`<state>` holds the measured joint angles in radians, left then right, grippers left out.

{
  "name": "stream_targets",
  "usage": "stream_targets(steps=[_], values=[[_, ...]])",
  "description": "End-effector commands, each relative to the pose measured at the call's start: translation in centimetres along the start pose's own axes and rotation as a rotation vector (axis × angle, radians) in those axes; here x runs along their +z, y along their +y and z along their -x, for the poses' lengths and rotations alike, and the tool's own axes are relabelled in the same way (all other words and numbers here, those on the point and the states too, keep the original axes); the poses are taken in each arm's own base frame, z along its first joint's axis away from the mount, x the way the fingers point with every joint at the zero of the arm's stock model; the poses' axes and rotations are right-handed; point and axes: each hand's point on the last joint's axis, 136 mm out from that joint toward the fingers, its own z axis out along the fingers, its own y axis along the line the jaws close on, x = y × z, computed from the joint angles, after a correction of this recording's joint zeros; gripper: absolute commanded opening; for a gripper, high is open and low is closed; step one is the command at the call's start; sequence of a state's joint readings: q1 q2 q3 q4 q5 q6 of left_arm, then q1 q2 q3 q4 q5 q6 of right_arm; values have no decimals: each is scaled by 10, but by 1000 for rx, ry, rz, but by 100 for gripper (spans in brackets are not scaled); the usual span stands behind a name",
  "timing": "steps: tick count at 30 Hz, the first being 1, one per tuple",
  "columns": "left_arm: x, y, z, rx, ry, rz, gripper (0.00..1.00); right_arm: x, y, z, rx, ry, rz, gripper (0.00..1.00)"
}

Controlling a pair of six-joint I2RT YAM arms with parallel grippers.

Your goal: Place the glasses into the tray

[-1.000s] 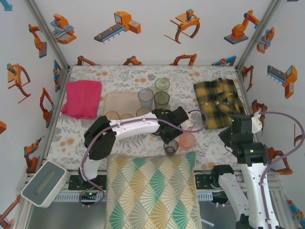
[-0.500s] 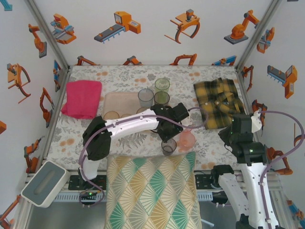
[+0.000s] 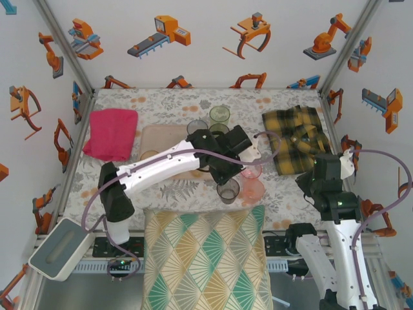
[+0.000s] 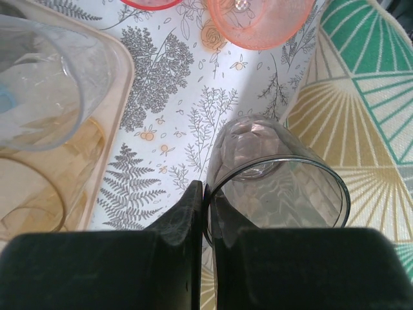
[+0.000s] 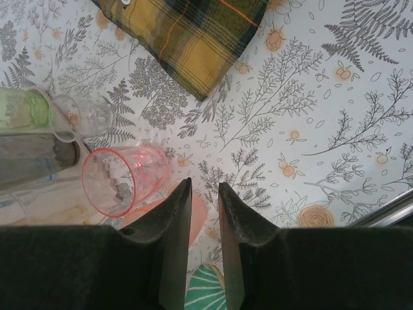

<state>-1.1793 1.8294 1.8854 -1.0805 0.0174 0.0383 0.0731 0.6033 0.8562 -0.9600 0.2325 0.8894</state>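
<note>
Bright even diffuse light; soft shadows; left end effector [image 4: 205, 194] dark, blurred up close; grey glass [image 4: 261, 152] glints faintly.

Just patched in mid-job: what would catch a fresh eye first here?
The left gripper, stretched across mid-table, pinches the rim of a grey glass beside the patterned pillow. Behind it, the tray already holds several glasses, and a pink glass stands just right of the grey one.

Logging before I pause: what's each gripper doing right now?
Left gripper: closed on the rim of the grey glass.
Right gripper: open, holding nothing.
</note>
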Motion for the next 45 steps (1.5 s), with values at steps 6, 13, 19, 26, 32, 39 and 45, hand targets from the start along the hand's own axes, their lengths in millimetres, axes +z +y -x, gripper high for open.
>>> stream_targets(steps=[6,13,19,26,32,39,45], values=[[-61,27,11,-17,-106,48,13,-1,-4,1,-5,-4,-13,27],[-100,82,15,-129,-191,125,14,-4,-3,3,-6,-6,-17,27],[-125,138,4,-263,-246,196,15,-3,-1,4,-9,-2,-21,27],[-146,201,-16,-423,-284,274,15,0,1,4,-8,0,-14,27],[-146,247,-35,-536,-292,313,16,0,6,8,-12,-3,-5,26],[-113,291,-64,-613,-220,359,15,0,8,8,-9,-2,3,26],[-84,314,-85,-635,-159,389,15,0,7,8,-12,-4,-2,27]])
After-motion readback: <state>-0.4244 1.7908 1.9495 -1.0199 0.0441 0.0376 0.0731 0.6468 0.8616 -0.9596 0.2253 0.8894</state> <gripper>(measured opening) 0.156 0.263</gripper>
